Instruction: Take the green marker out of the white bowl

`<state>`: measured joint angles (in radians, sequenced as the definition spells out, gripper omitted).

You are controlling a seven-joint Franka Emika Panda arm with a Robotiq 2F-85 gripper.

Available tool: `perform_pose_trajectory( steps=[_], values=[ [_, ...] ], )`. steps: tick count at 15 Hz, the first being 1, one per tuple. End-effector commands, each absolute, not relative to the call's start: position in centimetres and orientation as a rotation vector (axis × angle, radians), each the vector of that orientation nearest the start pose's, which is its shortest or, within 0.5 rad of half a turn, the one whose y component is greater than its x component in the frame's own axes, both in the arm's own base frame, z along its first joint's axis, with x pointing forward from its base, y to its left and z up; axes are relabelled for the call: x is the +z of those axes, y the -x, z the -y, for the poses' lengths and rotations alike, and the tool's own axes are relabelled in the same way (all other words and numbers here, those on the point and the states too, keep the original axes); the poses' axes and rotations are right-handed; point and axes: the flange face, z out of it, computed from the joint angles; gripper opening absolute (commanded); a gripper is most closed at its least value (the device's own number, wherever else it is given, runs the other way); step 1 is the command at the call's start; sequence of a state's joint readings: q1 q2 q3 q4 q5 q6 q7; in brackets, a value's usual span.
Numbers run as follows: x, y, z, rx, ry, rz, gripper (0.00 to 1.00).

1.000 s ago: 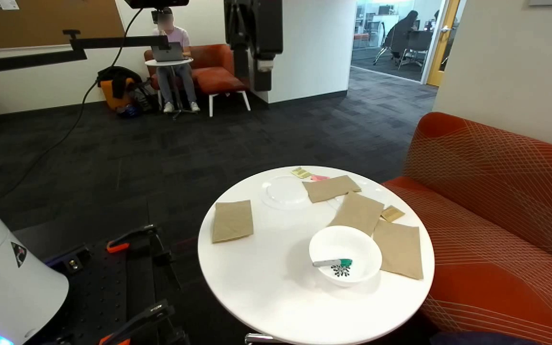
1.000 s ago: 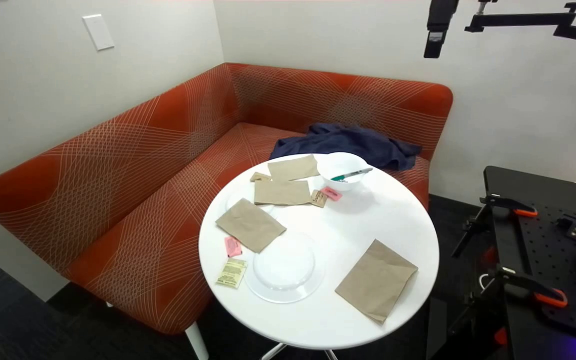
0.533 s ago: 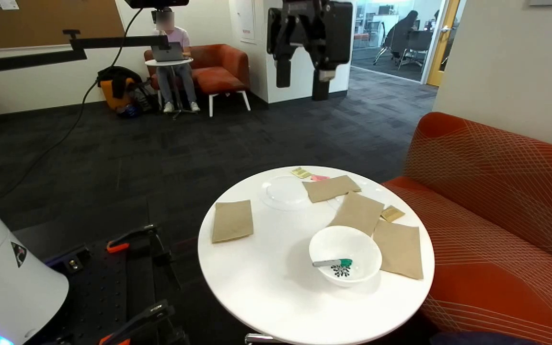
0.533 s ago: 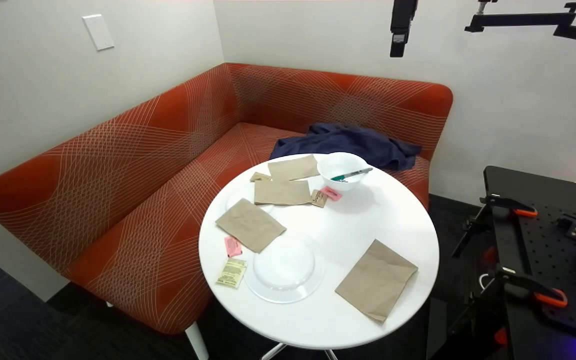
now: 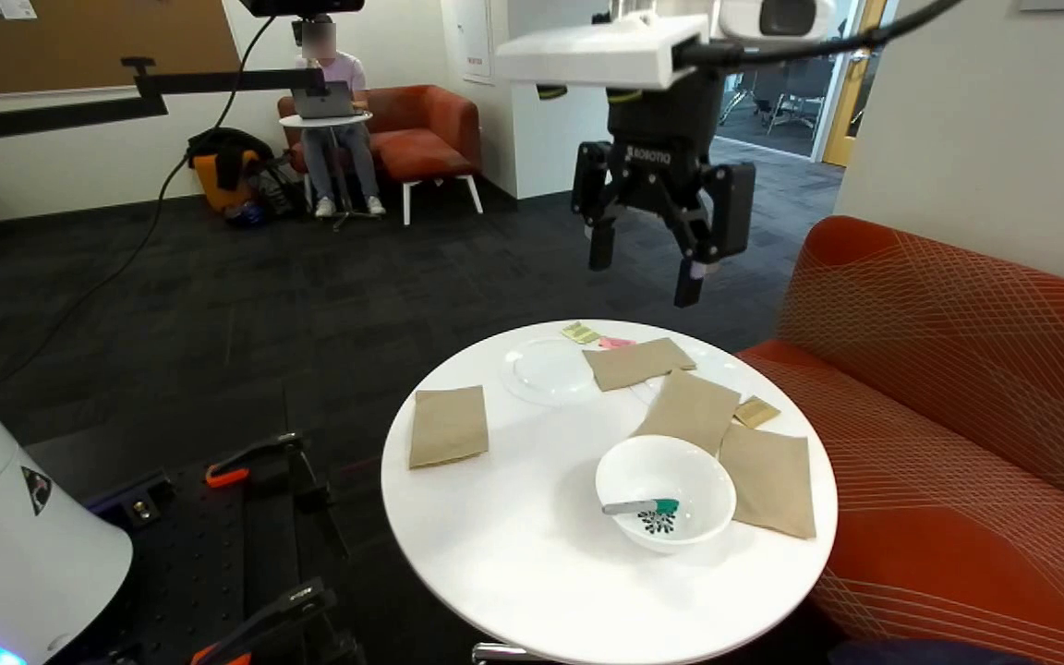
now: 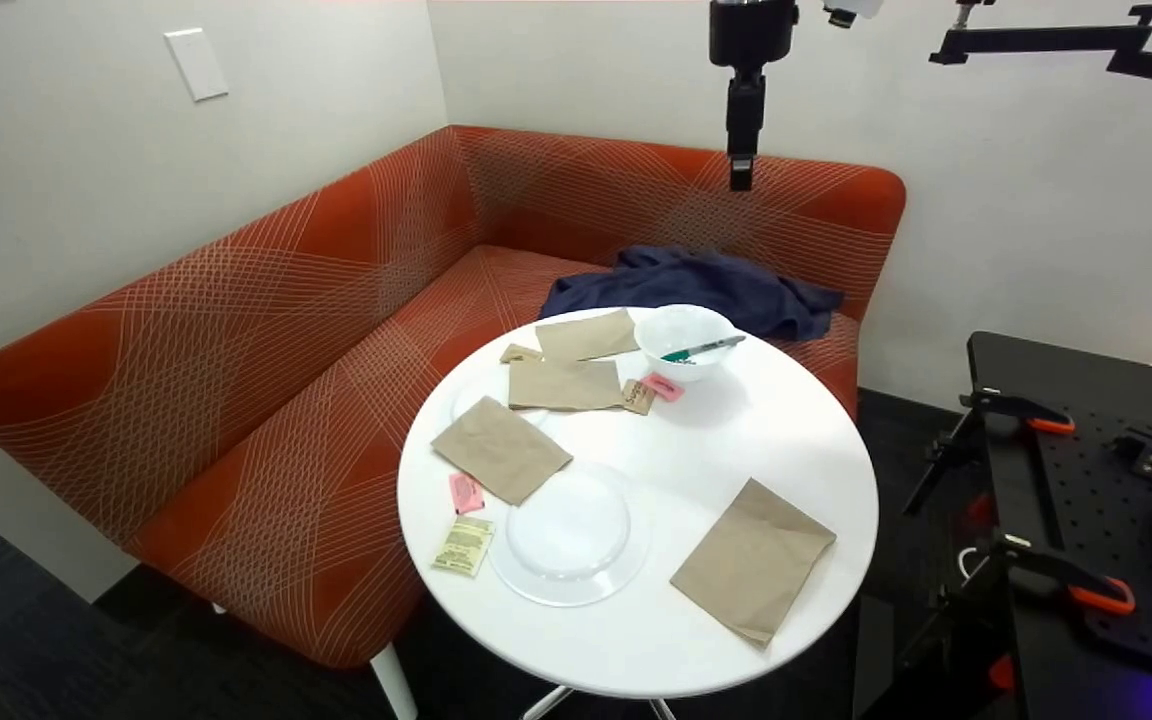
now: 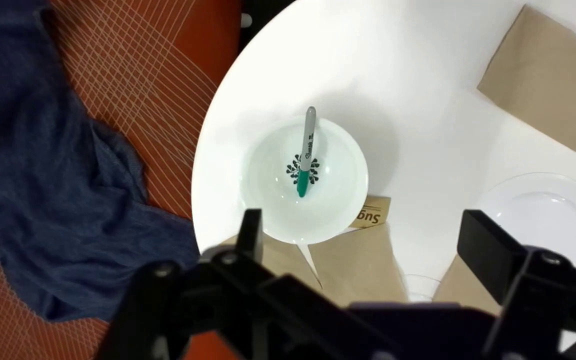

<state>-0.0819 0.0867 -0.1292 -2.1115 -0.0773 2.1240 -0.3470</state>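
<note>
In the wrist view, with the white bowl [image 7: 335, 205] taken as the centre of a clock face, the black gripper [image 7: 363, 235] is seen nearest, spread along the lower edge from eight o'clock round to four o'clock; its two fingers [image 7: 250, 235] are parted wide. In both exterior views it is held in the air, well apart from the bowl.

The green marker [image 7: 306, 155] is found tilted in the bowl: its green cap is set low, over the dark leaf pattern of the bowl's floor, and its grey barrel is pointed to twelve o'clock, with the end carried past the rim.

The bowl is stood on a round white table [image 7: 433, 125]. At four o'clock a tan packet [image 7: 375, 210], lettered "Sug", is partly hidden by the rim. At six o'clock flat tan squares [image 7: 355, 265] are laid, partly blocked by the gripper; another is laid at two o'clock, and a clear plate [image 7: 548, 220] at three.

Past the table's edge, at nine o'clock, a dark blue cloth [image 7: 53, 165] is draped over a red couch [image 7: 123, 65] crossed by pale lines. Farthest off, in an exterior view, a person [image 5: 344, 72] is seated behind a laptop [image 5: 322, 100], near eleven o'clock.
</note>
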Motion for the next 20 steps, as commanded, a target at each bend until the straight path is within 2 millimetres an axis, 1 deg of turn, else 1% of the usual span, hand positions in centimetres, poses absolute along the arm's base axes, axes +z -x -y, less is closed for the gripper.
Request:
perform_pose_trajectory(
  steps=[1,5,6,7,9,14,16,20],
  values=[
    [33.9,-53.8,13.6,0.143,3.211,0.296,1.0],
    [30.2,-53.0,16.3,0.111,3.241,0.159,1.0],
    [29.5,-52.6,17.0,0.12,3.253,0.091,1.0],
    [30.4,-53.2,16.0,0.131,3.223,0.173,1.0],
    [29.2,-52.7,17.0,0.146,3.229,0.125,1.0],
    [29.1,-52.7,17.1,0.146,3.23,0.104,1.0],
    [28.6,-53.4,16.8,0.155,3.221,0.094,1.0],
    [27.0,-55.2,15.1,0.179,3.208,0.117,1.0]
  ],
)
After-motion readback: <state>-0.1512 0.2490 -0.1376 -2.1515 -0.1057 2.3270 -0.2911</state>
